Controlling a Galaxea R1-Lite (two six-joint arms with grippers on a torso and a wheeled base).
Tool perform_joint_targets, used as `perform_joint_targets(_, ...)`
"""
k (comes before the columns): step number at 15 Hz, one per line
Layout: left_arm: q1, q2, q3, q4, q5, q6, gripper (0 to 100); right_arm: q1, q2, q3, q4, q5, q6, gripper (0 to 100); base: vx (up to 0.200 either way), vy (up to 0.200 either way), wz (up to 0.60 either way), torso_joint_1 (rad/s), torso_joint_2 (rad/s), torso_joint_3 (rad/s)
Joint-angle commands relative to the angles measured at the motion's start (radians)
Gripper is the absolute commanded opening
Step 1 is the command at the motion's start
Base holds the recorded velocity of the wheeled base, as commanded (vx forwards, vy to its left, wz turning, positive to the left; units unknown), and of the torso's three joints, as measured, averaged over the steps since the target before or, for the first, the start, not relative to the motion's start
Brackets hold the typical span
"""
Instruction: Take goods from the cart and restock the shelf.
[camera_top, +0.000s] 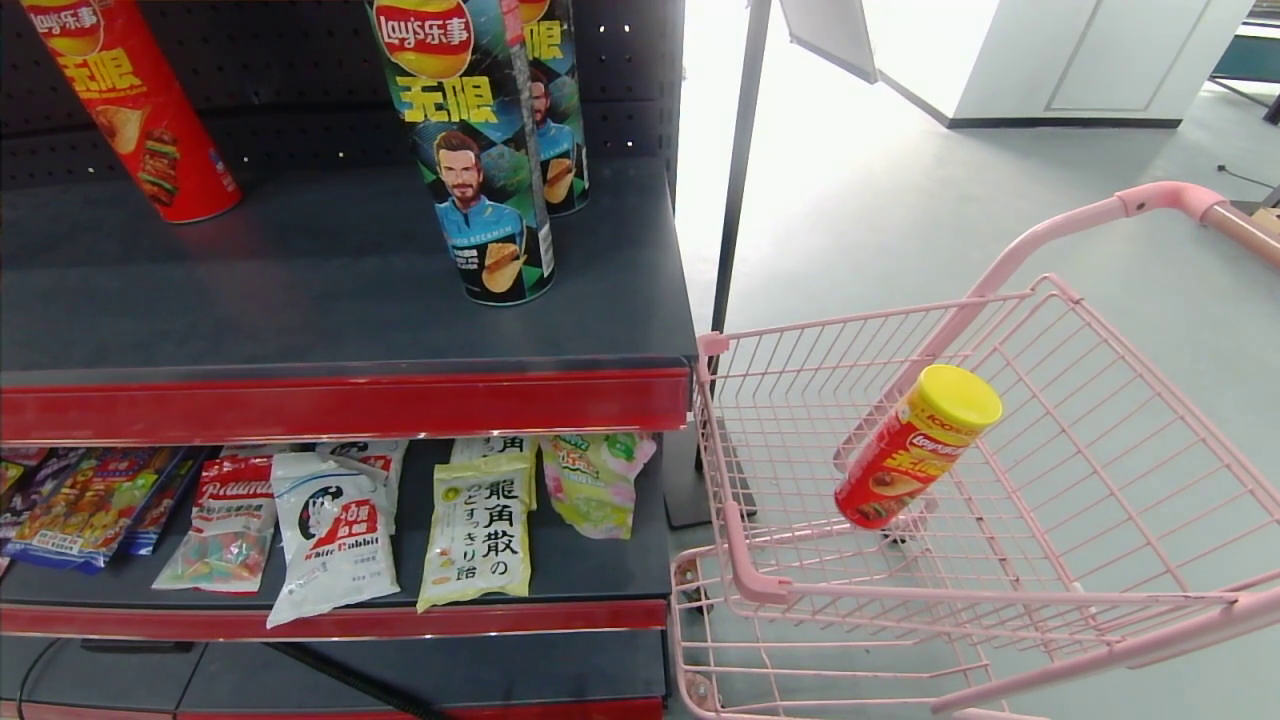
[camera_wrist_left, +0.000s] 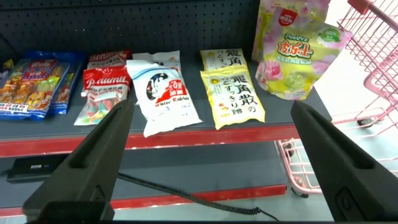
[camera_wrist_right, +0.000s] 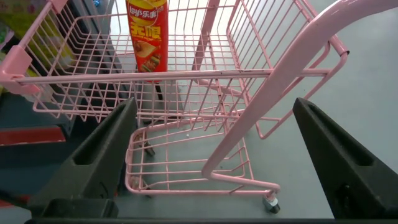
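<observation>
1. The shelf (camera_top: 340, 290) is standing at left, its upper tier carrying a red can (camera_top: 140, 110) and two dark cans (camera_top: 480, 170).
2. The pink cart (camera_top: 1000, 600) is sitting just beside it, at right.
3. Snack bags (camera_top: 330, 530) are lying on the lower tier.
4. A yellow-lidded can (camera_top: 915, 460) is standing inside the cart.
5. The left gripper (camera_wrist_left: 211, 107) is facing the bags, jaws wide.
6. The right gripper (camera_wrist_right: 214, 102) is facing the cart, jaws wide.

Head overlooks shelf (camera_top: 300, 290), cart (camera_top: 1165, 197) (wrists nearer)

Red chip can (camera_top: 918, 447) standing in pink cart (camera_top: 1165, 197), tall cans (camera_top: 480, 180) on dark shelf (camera_top: 300, 290)
</observation>
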Motion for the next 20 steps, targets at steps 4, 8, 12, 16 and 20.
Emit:
perform_joint_targets(4, 0.0, 0.001, 0.001, 0.0, 0.0, -0.007, 100, 0.0, 0.001, 0.0, 0.0, 0.0, -0.001, 100, 0.0, -0.05, 0.0, 0.002, 0.0, 0.001)
perform_joint_targets(8, 0.0, 0.001, 0.0, 0.0, 0.0, -0.007, 100, 0.0, 0.001, 0.0, 0.0, 0.0, 0.001, 100, 0.0, 0.0, 0.0, 0.0, 0.0, 0.0)
perform_joint_targets(12, -0.001, 0.001, 0.001, 0.0, 0.0, -0.007, 100, 0.0, 0.001, 0.0, 0.0, 0.0, -0.001, 100, 0.0, 0.0, 0.0, 0.0, 0.0, 0.0)
perform_joint_targets(16, -0.001, 0.001, 0.0, 0.0, 0.0, -0.007, 100, 0.0, 0.001, 0.0, 0.0, 0.003, -0.004, 100, 0.0, 0.0, 0.0, 0.0, 0.0, 0.0)
perform_joint_targets(20, 0.0, 0.001, 0.0, 0.0, 0.0, -0.007, 100, 0.002, 0.001, -0.021, -0.019, 0.093, -0.053, 100, 0.0, 0.0, 0.0, 0.0, 0.0, 0.0)
